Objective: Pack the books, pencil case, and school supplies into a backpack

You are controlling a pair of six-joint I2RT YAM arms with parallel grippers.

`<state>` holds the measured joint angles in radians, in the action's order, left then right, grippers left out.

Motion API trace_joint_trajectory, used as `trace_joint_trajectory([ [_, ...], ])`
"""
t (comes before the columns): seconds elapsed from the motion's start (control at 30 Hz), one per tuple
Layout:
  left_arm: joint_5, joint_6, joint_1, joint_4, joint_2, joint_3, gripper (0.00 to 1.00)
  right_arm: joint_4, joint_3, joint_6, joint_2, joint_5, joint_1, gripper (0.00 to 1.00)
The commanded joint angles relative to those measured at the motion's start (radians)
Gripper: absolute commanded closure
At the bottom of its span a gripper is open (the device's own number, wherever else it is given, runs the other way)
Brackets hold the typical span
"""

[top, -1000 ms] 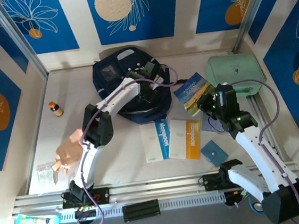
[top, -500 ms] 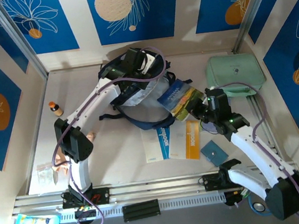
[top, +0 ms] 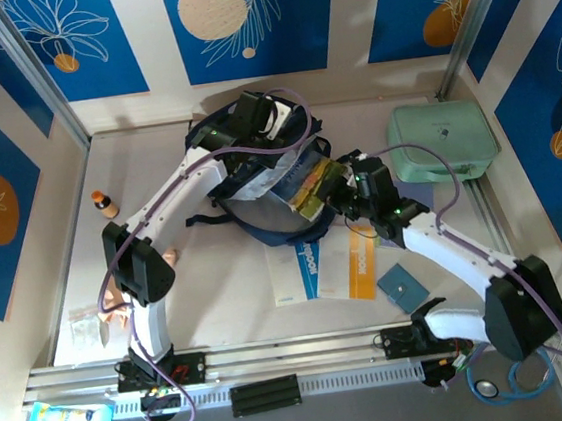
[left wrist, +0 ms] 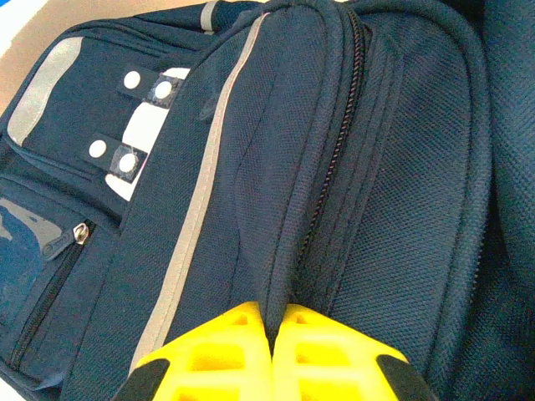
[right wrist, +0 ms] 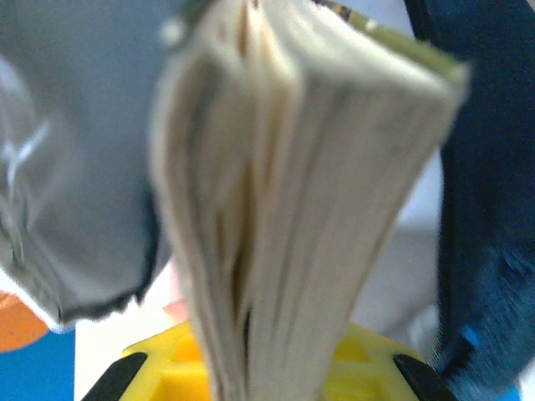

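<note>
Book (top: 311, 186), blue-and-green-covered, sits clamped edge-on in the right gripper (top: 343, 194) at the backpack (top: 275, 227) mouth, long axis pointing left into the opening, which the left gripper (left wrist: 270, 327), pinched on fabric, holds up.

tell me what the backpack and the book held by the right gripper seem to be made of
Backpack: woven synthetic cloth, probably nylon or polyester, matte navy; the coarse weave, stitched seams and zip teeth show it. Book: paper, matte off-white; the fanned page edges show it. Its thin cover looks like card, but blur leaves the finish open.
</note>
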<state>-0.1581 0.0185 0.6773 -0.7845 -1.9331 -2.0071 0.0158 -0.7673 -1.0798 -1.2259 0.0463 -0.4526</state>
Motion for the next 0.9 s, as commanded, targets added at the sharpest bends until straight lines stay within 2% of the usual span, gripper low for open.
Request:
trace_joint_trajectory([
  [0.0, 0.007, -0.038, 0.003, 0.095, 0.094, -0.023, 1.0, 0.201, -0.101, -0.04, -0.097, 0.033, -0.012, 1.0],
  [0.13, 0.003, -0.044, 0.001, 0.076, 0.087, -0.055, 1.0, 0.285, -0.184, -0.041, -0.235, 0.044, -0.028, 1.0],
  [0.27, 0.012, -0.055, 0.002, 0.077, 0.076, -0.095, 1.0, 0.304, -0.281, -0.057, -0.391, 0.168, -0.06, 1.0],
  [0.4, -0.005, -0.067, -0.001, 0.081, 0.066, -0.144, 1.0, 0.389, -0.363, -0.108, -0.572, 0.203, -0.07, 1.0],
  [0.53, -0.003, -0.078, -0.014, 0.102, 0.069, -0.149, 1.0, 0.469, -0.415, -0.121, -0.688, 0.27, -0.097, 1.0],
  [0.67, 0.015, -0.077, -0.022, 0.108, 0.078, -0.148, 1.0, 0.484, -0.483, -0.134, -0.776, 0.279, -0.107, 1.0],
  [0.8, 0.026, -0.081, -0.032, 0.11, 0.078, -0.139, 1.0, 0.432, -0.562, -0.164, -0.852, 0.216, -0.1, 0.89],
  [0.87, 0.019, -0.085, -0.039, 0.109, 0.077, -0.128, 1.0, 0.414, -0.57, -0.157, -0.854, 0.18, -0.098, 0.72],
])
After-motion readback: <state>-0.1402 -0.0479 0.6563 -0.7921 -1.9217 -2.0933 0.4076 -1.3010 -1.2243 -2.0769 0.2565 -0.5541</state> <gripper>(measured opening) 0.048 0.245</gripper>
